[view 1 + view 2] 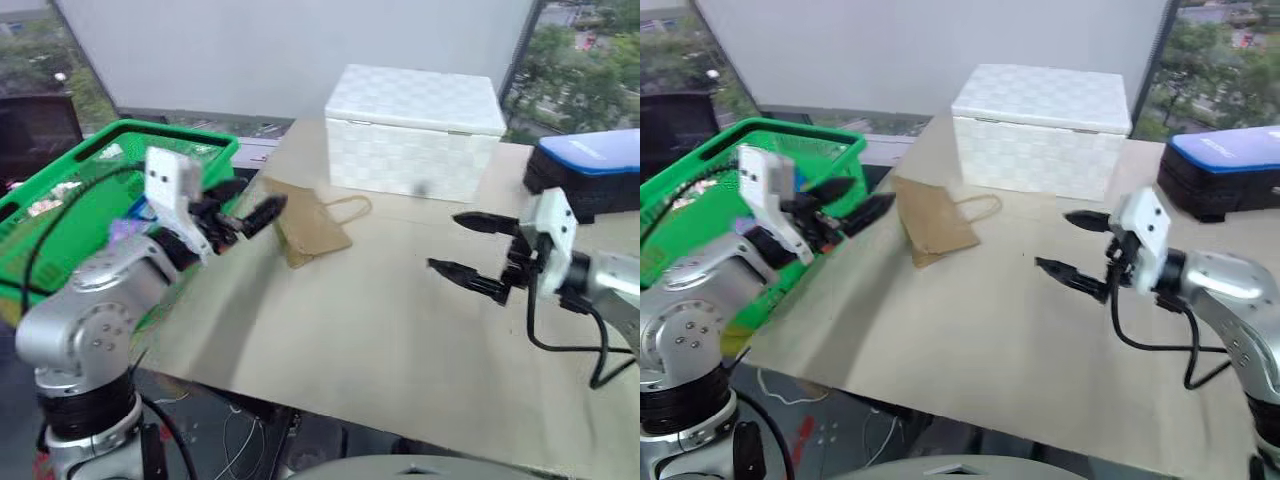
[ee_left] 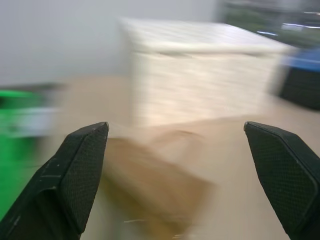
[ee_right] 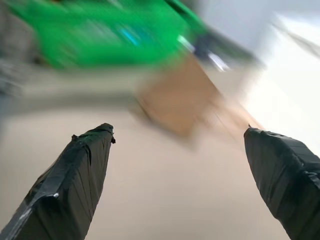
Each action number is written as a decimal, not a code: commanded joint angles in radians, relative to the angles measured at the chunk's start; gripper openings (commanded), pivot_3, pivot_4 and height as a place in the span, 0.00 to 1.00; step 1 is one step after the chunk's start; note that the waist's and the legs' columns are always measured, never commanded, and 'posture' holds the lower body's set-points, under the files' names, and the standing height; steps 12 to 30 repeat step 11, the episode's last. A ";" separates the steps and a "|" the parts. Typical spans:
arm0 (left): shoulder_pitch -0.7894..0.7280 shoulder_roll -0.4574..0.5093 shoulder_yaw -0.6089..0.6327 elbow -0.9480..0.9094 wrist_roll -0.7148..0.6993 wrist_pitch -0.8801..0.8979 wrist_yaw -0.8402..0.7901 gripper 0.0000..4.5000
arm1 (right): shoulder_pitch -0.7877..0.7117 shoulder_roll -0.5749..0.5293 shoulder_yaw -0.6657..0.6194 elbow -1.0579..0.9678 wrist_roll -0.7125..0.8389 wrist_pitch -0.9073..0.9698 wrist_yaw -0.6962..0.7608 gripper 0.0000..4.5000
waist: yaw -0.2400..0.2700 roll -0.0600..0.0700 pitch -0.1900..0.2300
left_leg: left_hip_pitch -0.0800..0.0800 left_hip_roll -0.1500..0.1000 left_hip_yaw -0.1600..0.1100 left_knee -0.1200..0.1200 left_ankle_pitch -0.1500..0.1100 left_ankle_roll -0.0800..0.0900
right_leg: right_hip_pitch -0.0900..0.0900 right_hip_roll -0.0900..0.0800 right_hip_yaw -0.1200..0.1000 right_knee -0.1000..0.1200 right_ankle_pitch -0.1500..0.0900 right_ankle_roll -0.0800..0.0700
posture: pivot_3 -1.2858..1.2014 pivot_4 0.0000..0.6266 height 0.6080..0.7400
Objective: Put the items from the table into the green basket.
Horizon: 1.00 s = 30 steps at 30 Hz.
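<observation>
A flat brown paper bag (image 1: pixel 310 228) with handles lies on the beige table (image 1: pixel 350 330), near its left side and in front of the white box. The green basket (image 1: pixel 60 200) stands off the table's left edge, and a few blurred small goods lie inside it. My left gripper (image 1: pixel 255 205) hovers open and empty at the table's left edge, between basket and bag, pointing at the bag (image 2: pixel 155 185). My right gripper (image 1: pixel 443 242) is open and empty above the table's right half, pointing left toward the bag (image 3: pixel 180 95).
A large white checkered lidded box (image 1: pixel 415 130) stands at the back of the table behind the bag. A blue-topped black case (image 1: pixel 590 165) sits at the back right. Cables hang below the table's near edge.
</observation>
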 commanded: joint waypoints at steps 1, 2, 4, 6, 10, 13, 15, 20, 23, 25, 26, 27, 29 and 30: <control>0.081 0.025 -0.041 -0.012 -0.010 -0.026 -0.075 0.99 | 0.141 -0.034 -0.159 -0.057 -0.003 -0.012 0.024 1.00 | -0.050 0.004 -0.002 | 0.001 0.001 0.002 -0.001 0.000 0.000 | 0.000 0.001 0.002 0.000 0.000 0.000 | 0.50 0.01 1.00; 0.120 0.035 -0.041 -0.006 -0.003 -0.037 -0.095 0.99 | 0.191 -0.035 -0.198 -0.056 -0.001 -0.020 0.038 1.00 | -0.076 0.004 -0.001 | 0.001 0.001 0.005 -0.001 0.000 0.000 | 0.001 0.001 0.004 0.000 -0.001 -0.001 | 0.50 0.01 1.00; 0.199 0.073 -0.048 0.003 0.028 -0.061 -0.138 0.99 | 0.282 -0.036 -0.260 -0.041 -0.012 -0.040 0.068 1.00 | -0.114 0.005 -0.001 | 0.002 0.004 0.010 -0.002 0.000 0.000 | 0.003 0.005 0.010 0.000 -0.001 -0.001 | 0.49 0.03 1.00; 0.265 0.114 -0.047 -0.008 0.037 -0.078 -0.186 0.99 | 0.359 -0.032 -0.302 -0.008 -0.039 -0.073 0.099 1.00 | -0.143 0.007 0.004 | 0.013 0.006 0.013 -0.002 0.000 0.000 | 0.011 0.010 0.013 0.001 -0.002 -0.001 | 0.49 0.04 1.00; 0.305 0.147 -0.061 -0.006 0.052 -0.110 -0.232 0.99 | 0.396 -0.024 -0.325 0.067 -0.077 -0.126 0.113 1.00 | -0.175 0.009 0.020 | 0.029 0.006 0.015 -0.004 0.000 0.000 | 0.024 0.016 0.019 0.000 -0.009 0.001 | 0.49 0.04 1.00; 0.300 0.139 -0.067 0.006 0.063 -0.125 -0.227 0.99 | 0.397 -0.020 -0.320 0.086 -0.093 -0.142 0.110 1.00 | -0.175 0.009 0.020 | 0.036 0.006 0.014 -0.006 0.000 0.000 | 0.030 0.017 0.020 0.000 -0.009 0.000 | 0.49 0.03 1.00; 0.300 0.139 -0.067 0.006 0.063 -0.125 -0.227 0.99 | 0.397 -0.020 -0.320 0.086 -0.093 -0.142 0.110 1.00 | -0.175 0.009 0.020 | 0.036 0.006 0.014 -0.006 0.000 0.000 | 0.030 0.017 0.020 0.000 -0.009 0.000 | 0.49 0.03 1.00; 0.300 0.139 -0.067 0.006 0.063 -0.125 -0.227 0.99 | 0.397 -0.020 -0.320 0.086 -0.093 -0.142 0.110 1.00 | -0.175 0.009 0.020 | 0.036 0.006 0.014 -0.006 0.000 0.000 | 0.030 0.017 0.020 0.000 -0.009 0.000 | 0.49 0.03 1.00; 0.300 0.139 -0.067 0.006 0.063 -0.125 -0.227 0.99 | 0.397 -0.020 -0.320 0.086 -0.093 -0.142 0.110 1.00 | -0.175 0.009 0.020 | 0.036 0.006 0.014 -0.006 0.000 0.000 | 0.030 0.017 0.020 0.000 -0.009 0.000 | 0.49 0.03 1.00; 0.300 0.139 -0.067 0.006 0.063 -0.125 -0.227 0.99 | 0.397 -0.020 -0.320 0.086 -0.093 -0.142 0.110 1.00 | -0.175 0.009 0.020 | 0.036 0.006 0.014 -0.006 0.000 0.000 | 0.030 0.017 0.020 0.000 -0.009 0.000 | 0.49 0.03 1.00; 0.300 0.139 -0.067 0.006 0.063 -0.125 -0.227 0.99 | 0.397 -0.020 -0.320 0.086 -0.093 -0.142 0.110 1.00 | -0.175 0.009 0.020 | 0.036 0.006 0.014 -0.006 0.000 0.000 | 0.030 0.017 0.020 0.000 -0.009 0.000 | 0.49 0.03 1.00; 0.300 0.139 -0.067 0.006 0.063 -0.125 -0.227 0.99 | 0.397 -0.020 -0.320 0.086 -0.093 -0.142 0.110 1.00 | -0.175 0.009 0.020 | 0.036 0.006 0.014 -0.006 0.000 0.000 | 0.030 0.017 0.020 0.000 -0.009 0.000 | 0.49 0.03 1.00; 0.300 0.139 -0.067 0.006 0.063 -0.125 -0.227 0.99 | 0.397 -0.020 -0.320 0.086 -0.093 -0.142 0.110 1.00 | -0.175 0.009 0.020 | 0.036 0.006 0.014 -0.006 0.000 0.000 | 0.030 0.017 0.020 0.000 -0.009 0.000 | 0.49 0.03 1.00; 0.300 0.139 -0.067 0.006 0.063 -0.125 -0.227 0.99 | 0.397 -0.020 -0.320 0.086 -0.093 -0.142 0.110 1.00 | -0.175 0.009 0.020 | 0.036 0.006 0.014 -0.006 0.000 0.000 | 0.030 0.017 0.020 0.000 -0.009 0.000 | 0.49 0.03 1.00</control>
